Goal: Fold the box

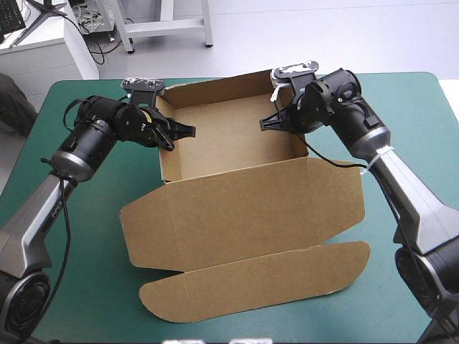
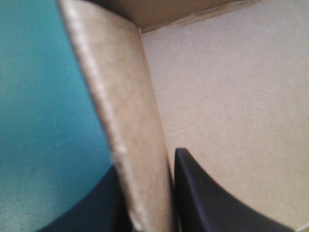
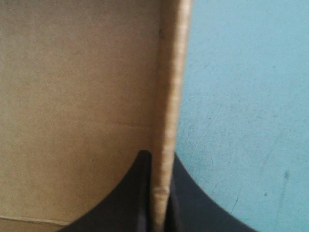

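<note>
The brown box (image 1: 237,143) stands as an open tray in the middle of the teal-green table, its lid (image 1: 244,215) lying flat toward the front edge. My left gripper (image 1: 179,132) straddles the tray's left wall (image 2: 128,125), one black finger (image 2: 212,198) inside and one outside, shut on the board. My right gripper (image 1: 271,122) pinches the right wall (image 3: 169,121) the same way, with a finger (image 3: 130,198) inside the tray and the other on the table side.
The lid's rounded tuck flap (image 1: 258,283) reaches close to the front edge. Bare teal-green cover (image 1: 79,236) lies to the left and right of the box. A white cabinet (image 1: 43,50) stands beyond the far left corner.
</note>
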Robot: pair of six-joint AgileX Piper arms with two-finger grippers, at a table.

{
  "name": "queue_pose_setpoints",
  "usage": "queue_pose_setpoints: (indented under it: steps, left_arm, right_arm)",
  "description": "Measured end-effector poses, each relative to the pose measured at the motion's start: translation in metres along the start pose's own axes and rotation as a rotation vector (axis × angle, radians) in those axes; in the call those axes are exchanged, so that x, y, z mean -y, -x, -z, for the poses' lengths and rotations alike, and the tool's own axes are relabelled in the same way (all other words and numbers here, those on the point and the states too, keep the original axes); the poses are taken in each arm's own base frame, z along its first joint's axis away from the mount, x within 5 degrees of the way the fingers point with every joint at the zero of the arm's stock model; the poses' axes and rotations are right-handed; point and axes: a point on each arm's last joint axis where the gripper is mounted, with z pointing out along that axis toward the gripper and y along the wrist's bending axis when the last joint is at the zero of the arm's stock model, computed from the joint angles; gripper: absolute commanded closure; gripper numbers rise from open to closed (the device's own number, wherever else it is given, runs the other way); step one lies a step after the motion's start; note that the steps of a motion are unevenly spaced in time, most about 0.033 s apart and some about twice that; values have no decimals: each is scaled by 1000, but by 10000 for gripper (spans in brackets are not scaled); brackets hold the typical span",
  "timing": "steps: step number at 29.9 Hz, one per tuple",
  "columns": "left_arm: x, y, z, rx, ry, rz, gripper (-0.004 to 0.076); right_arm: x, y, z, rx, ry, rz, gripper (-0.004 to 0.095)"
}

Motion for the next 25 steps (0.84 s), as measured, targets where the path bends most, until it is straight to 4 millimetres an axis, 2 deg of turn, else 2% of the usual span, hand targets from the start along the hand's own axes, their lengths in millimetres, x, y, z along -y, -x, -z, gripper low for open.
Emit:
queue_pose_setpoints:
  steps: [11, 23, 25]
  left_arm:
    - [-8, -5, -52, -102, 68, 24, 734]
    - [-17, -21, -122, -240, 112, 36, 734]
    - [-17, -20, -126, -249, 115, 38, 734]
  right_arm:
    - [-8, -8, -51, -132, -23, -10, 921]
    - [-7, -25, -132, -279, -35, -4, 928]
    - [-5, -25, -139, -283, -28, -12, 928]
